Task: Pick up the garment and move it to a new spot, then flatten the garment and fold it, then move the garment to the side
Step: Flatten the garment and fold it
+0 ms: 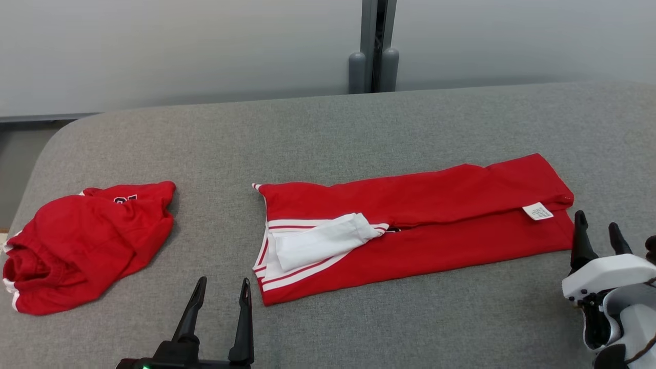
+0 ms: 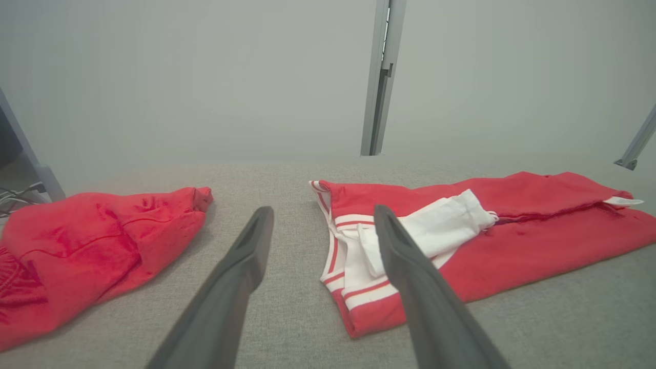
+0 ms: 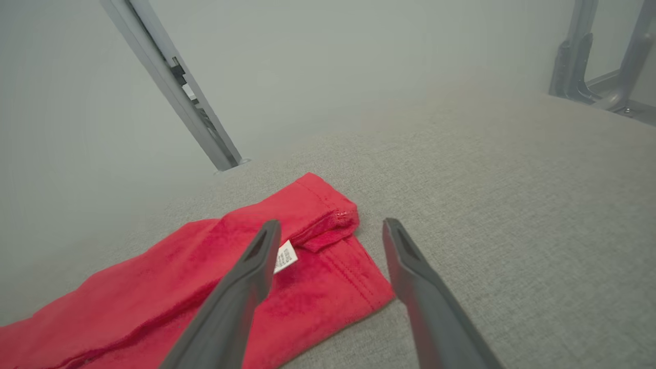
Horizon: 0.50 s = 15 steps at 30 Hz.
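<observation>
I am watching the folded red garment [image 1: 410, 225] lying centred on the grey padded surface [image 1: 359, 133], its upper flap hiding what is beneath, while my left gripper [image 1: 223, 281] and right gripper [image 1: 597, 220] are hovering empty, fingers spread wide, near its ends.

Garments [image 1: 410, 230] [image 1: 87, 246] — two (red), end effectors [image 1: 223, 281] [image 1: 597, 219] — two

A grey woven-fabric surface [image 1: 328, 128], its corner rounded at 10 o'clock, spreads below a pale grey wall [image 1: 154, 51]. At 12 o'clock a vertical metal post [image 1: 368, 31] splits the wall, two rounded grey caps [image 1: 357, 72] at its foot. The light is soft and even.
</observation>
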Tool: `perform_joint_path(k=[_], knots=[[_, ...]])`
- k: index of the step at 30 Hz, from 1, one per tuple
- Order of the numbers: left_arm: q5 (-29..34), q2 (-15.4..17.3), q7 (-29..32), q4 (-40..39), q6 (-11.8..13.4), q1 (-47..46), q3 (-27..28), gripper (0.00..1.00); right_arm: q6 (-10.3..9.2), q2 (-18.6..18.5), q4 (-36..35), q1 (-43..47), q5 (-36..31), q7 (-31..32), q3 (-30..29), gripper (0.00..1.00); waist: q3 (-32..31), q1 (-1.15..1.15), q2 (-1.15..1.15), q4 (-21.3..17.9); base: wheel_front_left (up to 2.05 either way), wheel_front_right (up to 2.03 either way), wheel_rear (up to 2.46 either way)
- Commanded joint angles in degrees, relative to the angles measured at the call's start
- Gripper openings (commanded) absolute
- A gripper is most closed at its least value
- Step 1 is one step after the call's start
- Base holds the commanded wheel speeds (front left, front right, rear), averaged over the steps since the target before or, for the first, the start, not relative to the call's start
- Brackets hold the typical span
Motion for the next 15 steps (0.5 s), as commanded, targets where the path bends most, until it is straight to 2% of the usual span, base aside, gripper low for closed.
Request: perform_joint_path(k=[1,6,15], knots=[[-0.25,0.15,-0.2,0.06,-0.03,-1.35,-0.13,1.0,-0.02,-0.98,2.07,-1.82,0.47,-0.16,-0.94,1.0,1.73,0.0,0.0,0.75,0.0,0.0,0.0],[0.14,0.16,-0.2,0.37,-0.33,-3.36,-1.41,1.0,-0.02,-2.77,9.22,-7.93,-0.01,-0.16,-2.96,1.0,4.49,0.0,0.0,1.42,0.0,0.0,0.0],[1.47,0.16,-0.21,1.38,-0.91,-5.85,-2.55,1.0,-0.02,-4.84,15.24,-14.56,-0.64,-0.16,-5.39,1.0,8.15,0.0,0.0,2.47,0.0,0.0,0.0]])
